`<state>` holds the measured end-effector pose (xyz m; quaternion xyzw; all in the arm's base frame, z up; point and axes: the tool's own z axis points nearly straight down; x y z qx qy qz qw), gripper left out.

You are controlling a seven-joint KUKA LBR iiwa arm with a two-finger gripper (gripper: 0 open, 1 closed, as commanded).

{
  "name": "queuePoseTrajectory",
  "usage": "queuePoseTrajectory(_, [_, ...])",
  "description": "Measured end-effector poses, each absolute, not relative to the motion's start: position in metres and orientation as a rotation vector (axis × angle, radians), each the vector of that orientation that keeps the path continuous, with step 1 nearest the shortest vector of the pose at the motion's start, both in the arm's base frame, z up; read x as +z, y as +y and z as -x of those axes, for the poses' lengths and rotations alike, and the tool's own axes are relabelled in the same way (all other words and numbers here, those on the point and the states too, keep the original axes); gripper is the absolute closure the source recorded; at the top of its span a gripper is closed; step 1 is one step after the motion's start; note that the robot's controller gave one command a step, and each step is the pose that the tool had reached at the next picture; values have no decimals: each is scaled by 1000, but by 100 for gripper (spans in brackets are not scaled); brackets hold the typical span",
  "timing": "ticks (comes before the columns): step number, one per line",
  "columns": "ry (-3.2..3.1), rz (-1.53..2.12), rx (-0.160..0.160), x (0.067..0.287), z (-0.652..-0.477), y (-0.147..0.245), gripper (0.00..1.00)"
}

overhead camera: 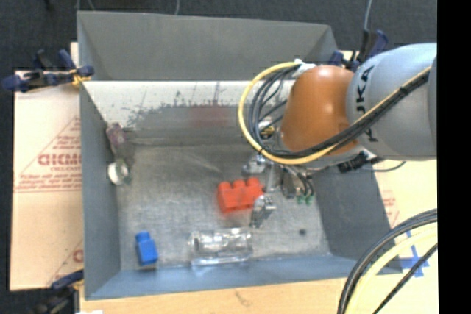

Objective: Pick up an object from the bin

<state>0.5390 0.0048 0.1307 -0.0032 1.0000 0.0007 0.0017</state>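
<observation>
My gripper hangs low over the middle of the bin floor, under the arm's orange cover. An orange-red block lies right beside it on its left, touching or nearly touching a finger. A clear plastic piece lies just below, near the bin's front wall. I cannot tell from this angle how the fingers stand, but the orange-red block's right end shows between them.
A small blue block sits in the front left corner. A round grey and white thing with a dark stem rests against the left wall. The arm and its cables cover the bin's right side.
</observation>
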Motion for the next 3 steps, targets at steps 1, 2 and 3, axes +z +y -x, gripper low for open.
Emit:
queuePoseTrajectory(1, [3136,-97,3,77,-556,-1,0])
queuePoseTrajectory(2, [3128,-95,3,81,-558,-1,100])
queuePoseTrajectory(3, [3130,-85,3,213,-547,27,100])
